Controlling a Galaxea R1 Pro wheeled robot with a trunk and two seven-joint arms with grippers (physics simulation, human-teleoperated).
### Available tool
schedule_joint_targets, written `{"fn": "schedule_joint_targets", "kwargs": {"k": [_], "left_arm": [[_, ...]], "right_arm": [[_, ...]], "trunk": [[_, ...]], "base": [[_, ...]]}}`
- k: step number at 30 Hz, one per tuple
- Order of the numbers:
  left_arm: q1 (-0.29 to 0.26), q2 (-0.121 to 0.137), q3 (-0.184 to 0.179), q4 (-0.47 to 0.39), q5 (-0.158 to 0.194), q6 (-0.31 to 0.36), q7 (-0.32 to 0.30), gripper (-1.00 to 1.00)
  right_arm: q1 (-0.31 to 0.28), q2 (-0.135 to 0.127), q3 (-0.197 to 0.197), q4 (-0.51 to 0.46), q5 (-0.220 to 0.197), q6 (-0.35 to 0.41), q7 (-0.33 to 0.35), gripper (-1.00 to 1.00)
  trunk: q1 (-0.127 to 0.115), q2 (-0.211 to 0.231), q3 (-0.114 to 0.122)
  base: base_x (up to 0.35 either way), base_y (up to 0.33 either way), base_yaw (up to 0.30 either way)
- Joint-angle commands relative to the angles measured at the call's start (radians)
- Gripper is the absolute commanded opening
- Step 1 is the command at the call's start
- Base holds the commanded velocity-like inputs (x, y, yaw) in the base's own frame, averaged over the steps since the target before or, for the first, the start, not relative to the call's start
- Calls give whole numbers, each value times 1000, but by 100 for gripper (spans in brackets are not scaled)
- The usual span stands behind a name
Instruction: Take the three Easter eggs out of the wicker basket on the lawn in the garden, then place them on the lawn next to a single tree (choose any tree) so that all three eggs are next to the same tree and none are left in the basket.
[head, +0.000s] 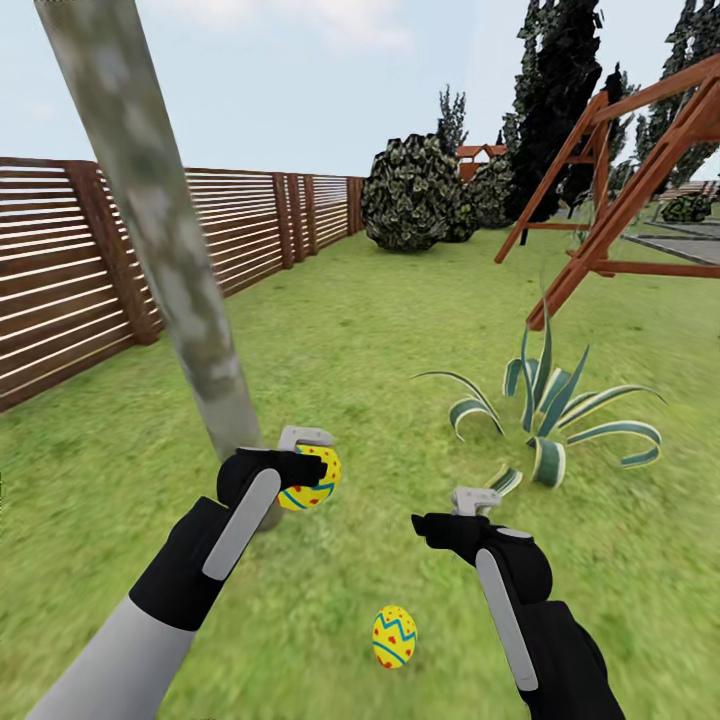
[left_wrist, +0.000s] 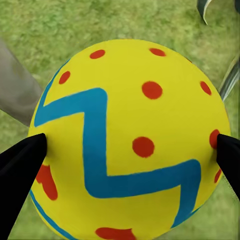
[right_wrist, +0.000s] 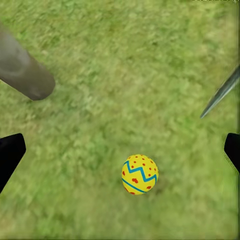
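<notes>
Fingers (left_wrist: 22, 155) of the left gripper (head: 310, 462) are closed against opposite sides of one Easter egg (head: 312, 479), black tips pressing its flanks in the left wrist view, where the held egg (left_wrist: 127, 142) shows its blue zigzag band and red dots. In the head view this egg is carried above the lawn (head: 350, 340), just beside the base of the tree (head: 170, 250), whose pale mottled trunk leans up and away to the robot's left. The egg's long axis cannot be judged with confidence while it sits between the fingers. The right gripper (head: 462, 512) stands spread wide and holds nothing; its two dark tips sit far apart at the edges of the right wrist view. A second egg (head: 395, 636) lies on the grass between the two arms, near the tree, long axis roughly upright in the head view, narrow end uppermost. In the right wrist view that egg (right_wrist: 139, 174) lies apart from the trunk base (right_wrist: 25, 72). A striped broad-leaved plant (head: 545, 410) grows to the right, and a slatted wooden fence (head: 60, 280) bounds the left side.
</notes>
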Motion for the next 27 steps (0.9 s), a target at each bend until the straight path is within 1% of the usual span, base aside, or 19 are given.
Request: {"fn": "schedule_joint_targets", "kwargs": {"k": [1,7,15,20,26,27], "left_arm": [[-1,0,-1,0,10,3,11,-100],[-1,-1,0,3,10,3,11,-100],[-1,-1,-1,4,11,3,31,-100],[0,-2,-7,4,14,3,31,-100],[0,-2,-8,4,21,3,30,-100],[0,-3,-8,4,22,3,30,-100]], "right_arm": [[-1,0,1,-1,-11,3,-10,100],[-1,0,1,-1,-11,4,-10,100],[-1,0,1,-1,-11,4,-10,100],[-1,0,1,-1,-11,4,-10,100],[-1,0,1,-1,-11,4,-10,100],[-1,0,1,-1,-11,4,-10,100]], "trunk": [[0,-1,-1],[0,-1,-1],[0,-1,-1],[0,-1,-1],[0,-1,-1],[4,-8,-4]], "base": [[6,-318,149],[1,-319,256],[43,-319,271],[19,-218,62],[2,-30,7],[0,-5,1]]}}
